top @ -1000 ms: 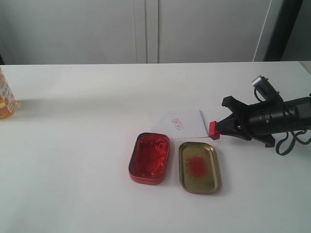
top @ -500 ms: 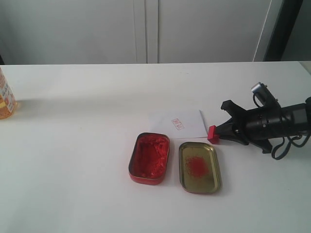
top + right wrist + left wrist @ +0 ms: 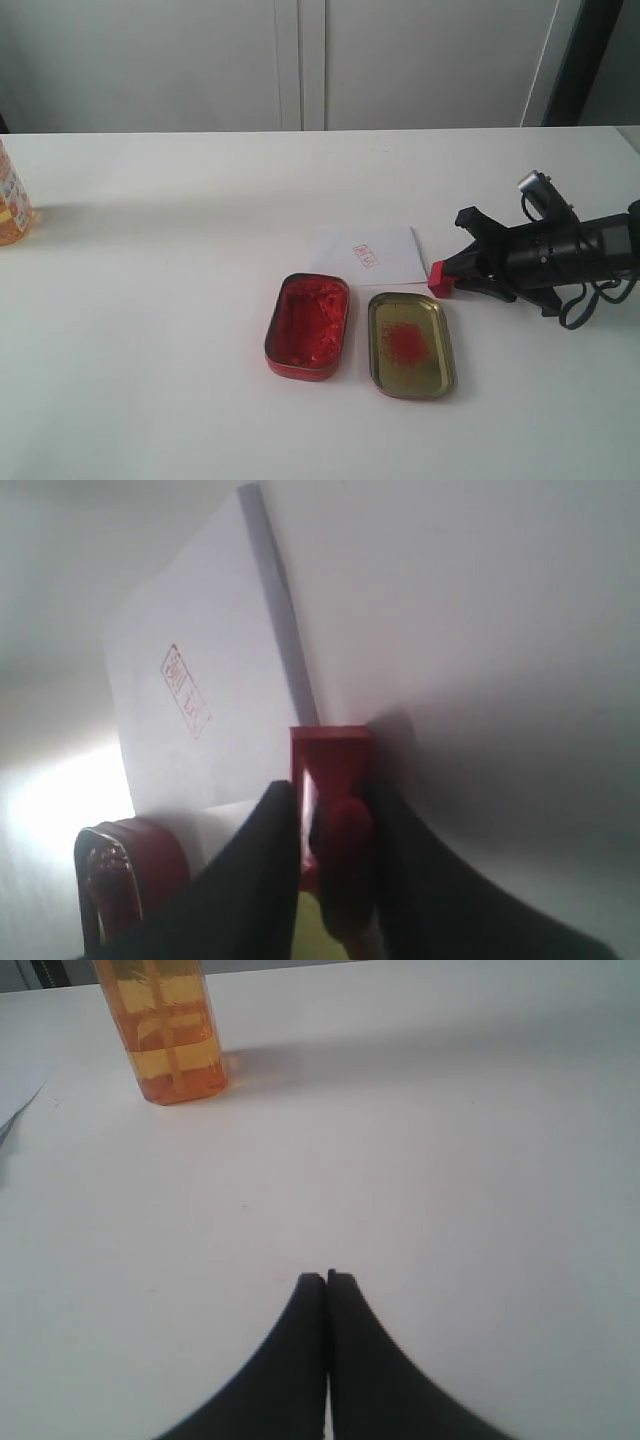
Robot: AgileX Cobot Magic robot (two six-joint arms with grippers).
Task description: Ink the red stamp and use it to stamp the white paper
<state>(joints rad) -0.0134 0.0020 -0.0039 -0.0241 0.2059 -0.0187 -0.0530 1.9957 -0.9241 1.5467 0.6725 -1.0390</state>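
Observation:
The red stamp (image 3: 438, 277) lies low at the table beside the right corner of the white paper (image 3: 372, 256), which bears a small red imprint (image 3: 366, 255). My right gripper (image 3: 446, 275) is opening around the stamp, reaching in from the right. In the right wrist view the stamp (image 3: 331, 761) has its knob between the two dark fingers of the right gripper (image 3: 330, 802), with the paper (image 3: 200, 715) just beyond its block. My left gripper (image 3: 327, 1278) is shut on nothing over bare table and is out of the exterior view.
The red tin of ink paste (image 3: 308, 325) and the gold lid with a red smear (image 3: 410, 343) sit side by side in front of the paper. An orange bottle (image 3: 12, 200) stands at the far left edge, close ahead of the left gripper (image 3: 165, 1025).
The right gripper has dropped lower with the stamp, bringing it down by the paper's corner. In the last half second it has barely moved.

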